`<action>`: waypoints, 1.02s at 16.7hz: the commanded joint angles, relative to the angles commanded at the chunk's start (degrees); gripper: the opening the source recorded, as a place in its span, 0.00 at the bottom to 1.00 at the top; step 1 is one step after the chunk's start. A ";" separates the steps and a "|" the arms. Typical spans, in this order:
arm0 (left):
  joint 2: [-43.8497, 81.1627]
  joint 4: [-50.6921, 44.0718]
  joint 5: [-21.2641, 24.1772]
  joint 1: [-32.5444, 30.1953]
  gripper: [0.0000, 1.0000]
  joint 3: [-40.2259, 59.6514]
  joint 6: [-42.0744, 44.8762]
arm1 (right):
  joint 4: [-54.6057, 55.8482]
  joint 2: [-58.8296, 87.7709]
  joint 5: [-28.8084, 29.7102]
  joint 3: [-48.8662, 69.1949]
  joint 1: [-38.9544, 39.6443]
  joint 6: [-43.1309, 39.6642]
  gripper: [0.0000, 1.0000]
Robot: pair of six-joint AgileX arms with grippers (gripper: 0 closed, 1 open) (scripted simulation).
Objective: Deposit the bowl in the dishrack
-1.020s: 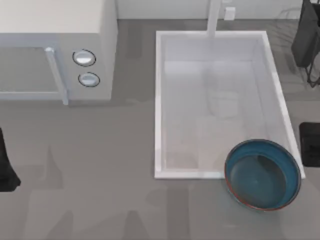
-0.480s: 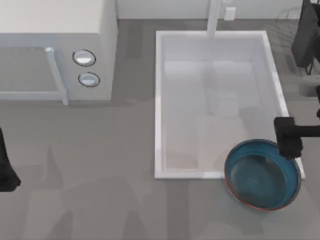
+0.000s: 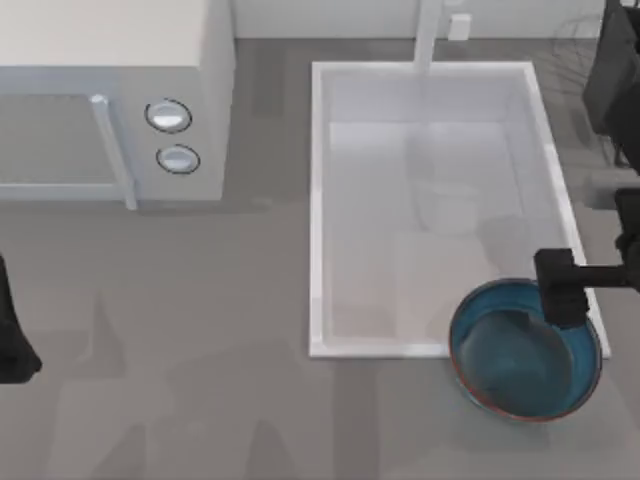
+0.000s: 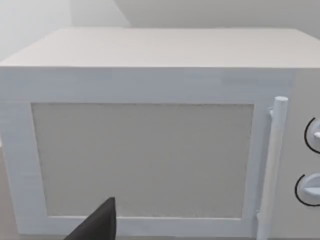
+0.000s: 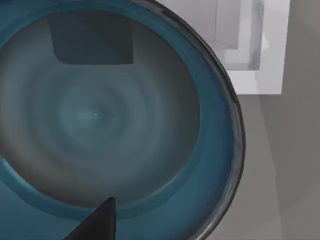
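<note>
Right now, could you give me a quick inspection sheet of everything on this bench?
Surface: grey table, white sink basin set in it.
Job's things: bowl upright at the basin's near right corner; dishrack of dark wires at far right, partly seen.
Clutter: nothing seen.
Pincers: right pincer over the bowl's far rim; left pincer parked at the table's left edge.
Cables: nothing seen.
Surroundings: white microwave at far left; faucet behind the basin.

One bowl (image 3: 520, 360), one white sink basin (image 3: 320, 200), one microwave (image 3: 110, 60) with two round knobs (image 3: 168, 116), one wire dishrack (image 3: 575, 40).
</note>
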 joint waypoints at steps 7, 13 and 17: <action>0.00 0.00 0.00 0.00 1.00 0.00 0.00 | 16.97 7.34 -0.03 -9.43 -0.38 -0.25 1.00; 0.00 0.00 0.00 0.00 1.00 0.00 0.00 | 17.59 7.64 -0.04 -9.81 -0.39 -0.25 0.92; 0.00 0.00 0.00 0.00 1.00 0.00 0.00 | 17.59 7.64 -0.04 -9.81 -0.39 -0.25 0.62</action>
